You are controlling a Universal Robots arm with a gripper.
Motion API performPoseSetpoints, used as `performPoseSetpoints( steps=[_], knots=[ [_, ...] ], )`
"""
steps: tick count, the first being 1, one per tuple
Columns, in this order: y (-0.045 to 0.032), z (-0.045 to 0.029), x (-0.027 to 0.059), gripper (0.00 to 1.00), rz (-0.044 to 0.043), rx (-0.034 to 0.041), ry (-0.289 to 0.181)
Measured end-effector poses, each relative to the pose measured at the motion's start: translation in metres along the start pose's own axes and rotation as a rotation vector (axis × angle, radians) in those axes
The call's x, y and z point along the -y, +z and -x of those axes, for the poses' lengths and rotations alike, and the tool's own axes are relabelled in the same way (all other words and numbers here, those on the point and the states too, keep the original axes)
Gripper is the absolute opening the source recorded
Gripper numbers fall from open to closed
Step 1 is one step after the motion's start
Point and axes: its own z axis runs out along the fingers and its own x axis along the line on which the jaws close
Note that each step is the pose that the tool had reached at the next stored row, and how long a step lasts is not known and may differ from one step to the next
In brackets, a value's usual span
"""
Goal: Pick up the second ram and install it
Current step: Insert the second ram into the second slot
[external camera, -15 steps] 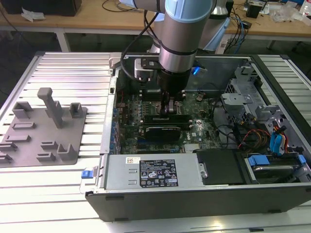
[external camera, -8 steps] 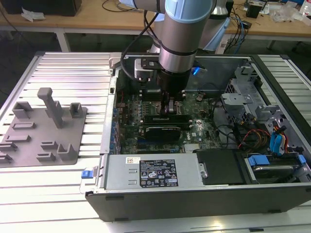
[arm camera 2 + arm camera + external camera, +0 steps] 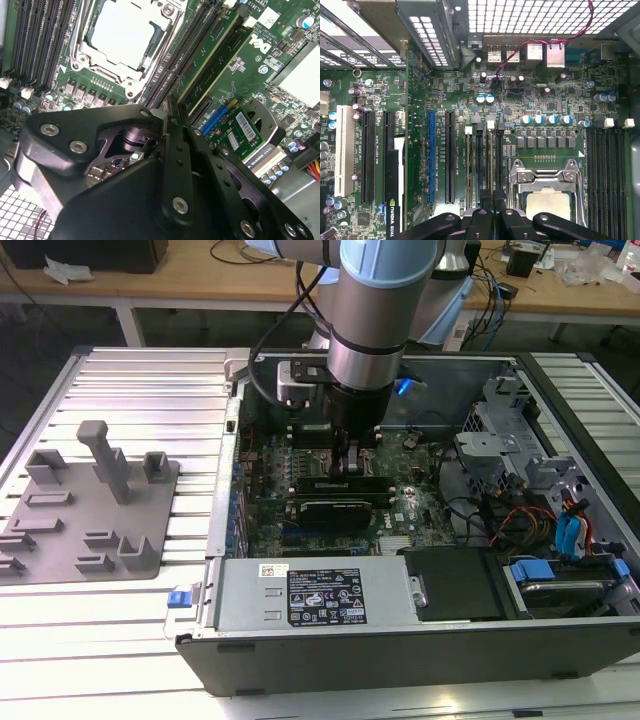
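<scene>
The end effector, fingers together, stands low over the memory slots, apparently seating the second ram, which needs even downward pressure.

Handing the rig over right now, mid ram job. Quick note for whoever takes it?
Gripper: shut, down inside the computer case, tips near the middle of a green ram stick; can't tell if it pinches it.
Ram: that stick stands in a slot near the processor, the other stick in the next slot, farther from the processor.
Done: stick picked up and brought into its slot.
Left: full seating not confirmed; gripper not yet off it.
</scene>
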Motion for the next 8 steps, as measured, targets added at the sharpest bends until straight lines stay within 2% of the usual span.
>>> performPoseSetpoints(
  steps=[8],
  knots=[
    [0.001,0.0,-0.0003,0.09,-0.0024,0.0017,0.0]
  ],
)
